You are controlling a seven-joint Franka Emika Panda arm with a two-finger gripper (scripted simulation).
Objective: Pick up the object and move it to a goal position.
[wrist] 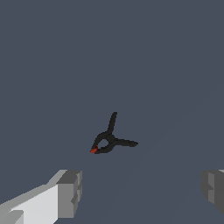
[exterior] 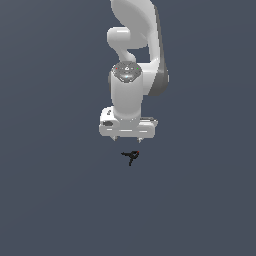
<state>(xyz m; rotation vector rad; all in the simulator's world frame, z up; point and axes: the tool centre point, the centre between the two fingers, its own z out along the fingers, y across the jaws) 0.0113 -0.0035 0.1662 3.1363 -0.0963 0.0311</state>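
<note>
The object [exterior: 131,156] is a tiny black clamp-like thing with thin prongs and a small red tip, lying on the flat grey surface. In the wrist view the object [wrist: 110,139] lies between and ahead of the two fingers, with two prongs spreading away from its red tip. My white gripper [exterior: 128,138] hangs just above it in the exterior view, fingers spread wide and nothing between them. One grey finger pad [wrist: 70,193] and the other pad [wrist: 213,189] show at opposite sides of the wrist view, far apart from the object.
A uniform dark grey surface [exterior: 60,190] fills both views. The white arm [exterior: 135,45] rises from the gripper toward the upper edge of the exterior view.
</note>
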